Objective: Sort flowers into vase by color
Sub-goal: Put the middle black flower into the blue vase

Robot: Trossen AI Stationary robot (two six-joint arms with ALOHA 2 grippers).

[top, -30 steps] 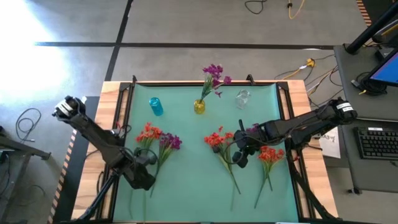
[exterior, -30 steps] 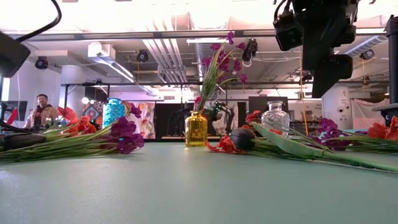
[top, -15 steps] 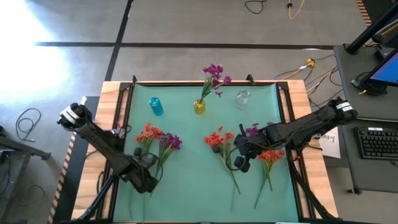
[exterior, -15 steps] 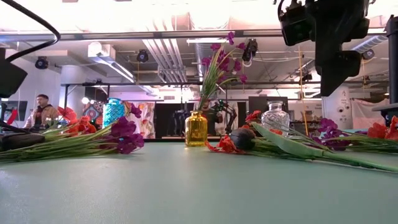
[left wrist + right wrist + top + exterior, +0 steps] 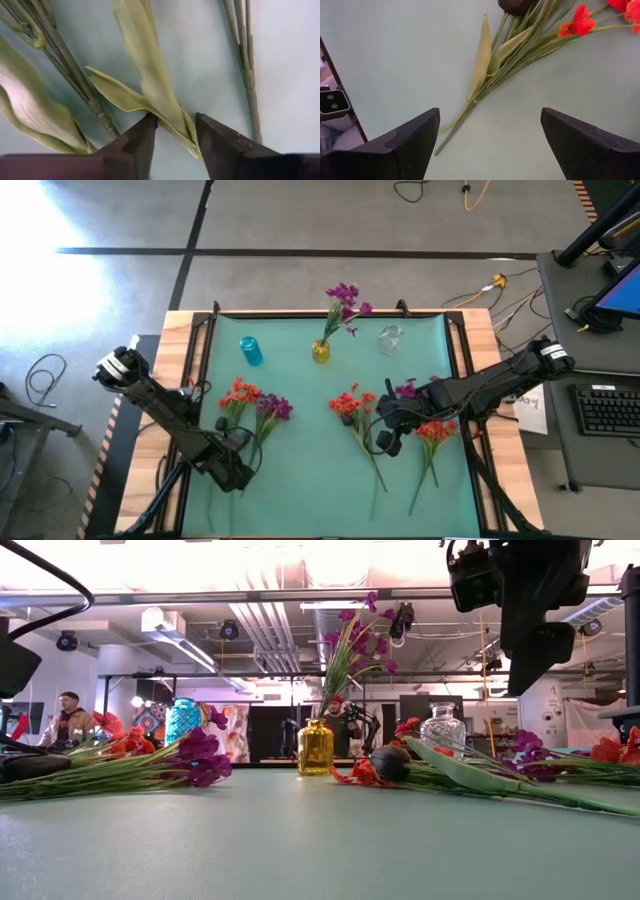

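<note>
Lowering toward the near-left stems, the left gripper (image 5: 172, 132) is now found over the near ends of the orange and purple flowers (image 5: 252, 406), its arm shifted slightly since a second ago; its fingers are narrowly parted around a pale green leaf (image 5: 150, 75), not yet pressed onto it. The right gripper (image 5: 385, 423) has barely moved and is held above the table, spread wide and empty, over the middle bunch of orange flowers with a dark bud (image 5: 520, 40). A pick-up on the left is judged to be the step in hand, with nothing newly lifted. One purple flower (image 5: 343, 302) is already stood in the yellow vase (image 5: 320, 351) at the far edge, between the blue vase (image 5: 250, 350) on the left and the clear vase (image 5: 390, 337) on the right, both unfilled. More orange flowers (image 5: 436, 430) are laid at the near right. Stems and leaves are crowded side by side under the left gripper, so more than one may be caught.
</note>
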